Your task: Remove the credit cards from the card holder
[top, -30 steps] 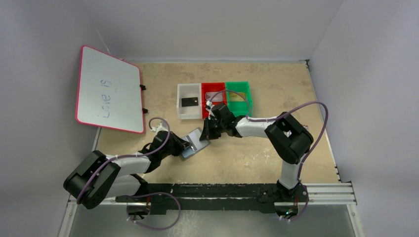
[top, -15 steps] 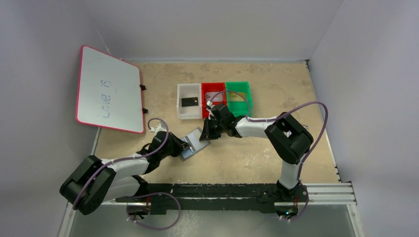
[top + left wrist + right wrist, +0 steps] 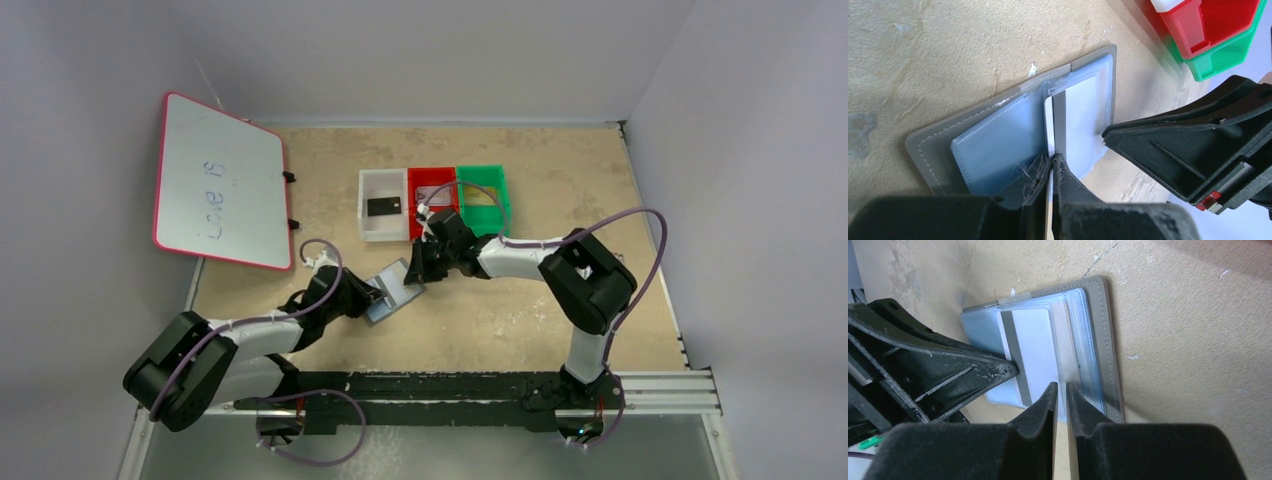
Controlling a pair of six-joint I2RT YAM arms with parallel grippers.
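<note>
at the middle of the table (image 3: pixel 520 310), the card holder (image 3: pixel 392 290) lies open, grey cover down and clear sleeves up. a pale card (image 3: pixel 1033 350) with a dark stripe sits among the sleeves, its striped long edge beside the fold. the left gripper (image 3: pixel 1052 165) is clamped tight on a leaf of the holder at that fold, pinning it in place. the right gripper (image 3: pixel 1060 390) sits at one end of the card with its jaws drawn to a thin slit. whether they pinch the card, only sleeve plastic, or nothing, i cannot tell. a black card (image 3: pixel 385 207) lies in the white tray (image 3: pixel 362 205), well apart. the step in hand looks like drawing this pale card out. the next move likely calls for a sure pinch on the card alone, then a straight pull along the sleeve's opening while the left arm steadies the holder.
</note>
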